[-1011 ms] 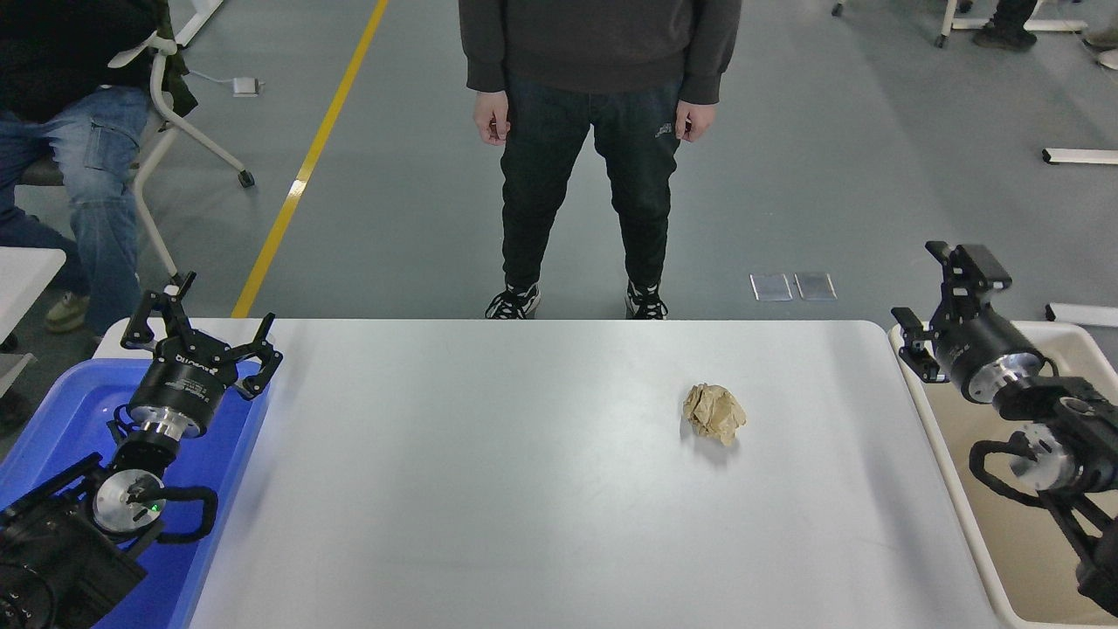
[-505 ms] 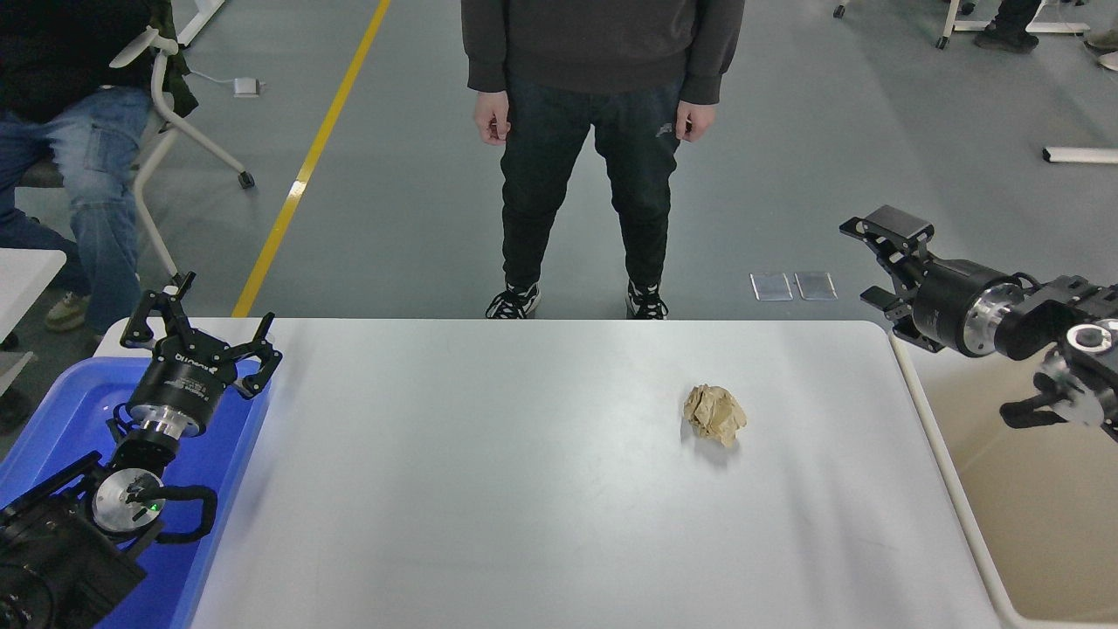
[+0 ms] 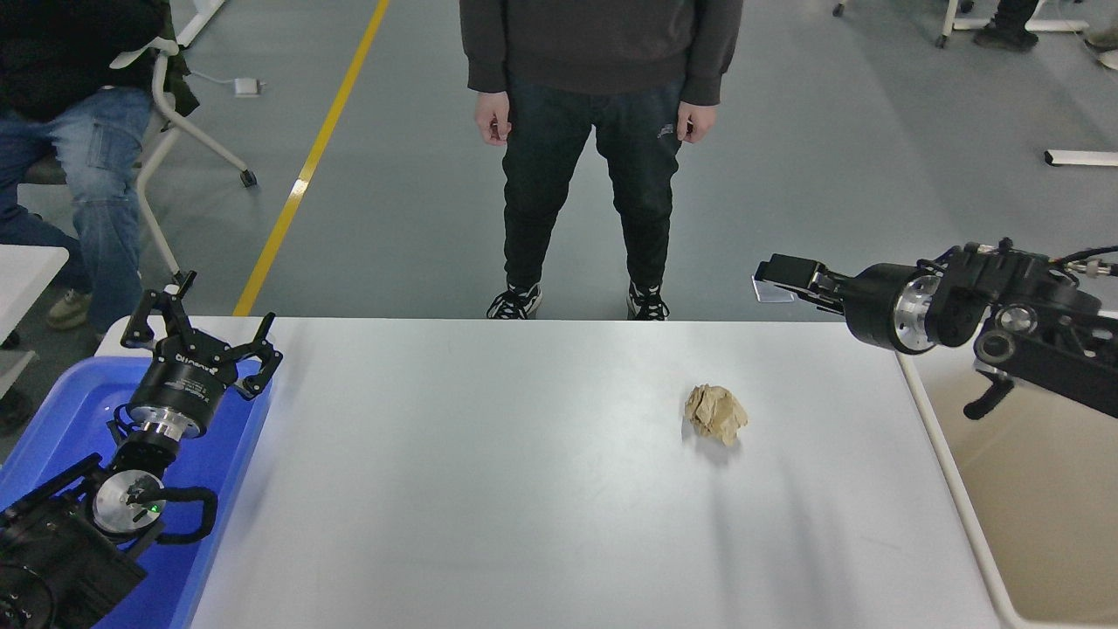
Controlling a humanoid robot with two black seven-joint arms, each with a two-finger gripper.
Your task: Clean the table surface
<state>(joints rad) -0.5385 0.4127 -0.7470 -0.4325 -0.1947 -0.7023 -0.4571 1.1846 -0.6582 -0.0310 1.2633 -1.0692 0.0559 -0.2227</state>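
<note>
White bench (image 3: 524, 489) spans the middle, crumpled brown paper ball (image 3: 715, 415) right of centre. Right tool (image 3: 782, 279) hangs above the far right corner, touching nothing; opening can't be told. Left tool (image 3: 196, 336) parked wide, empty, over blue bin (image 3: 61, 411); its label unreadable.

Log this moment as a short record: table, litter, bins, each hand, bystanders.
table surface: white, holds one item
litter: crumpled brown paper ball, right of centre, untouched
blue bin: at the table's left end
beige bin: at the table's right end
left hand: open, parked over the blue bin
right hand: above the table's far right corner, pointing left, apart from the paper; fingers unclear
bystanders: standing person at the far side; seated person at upper left
</note>
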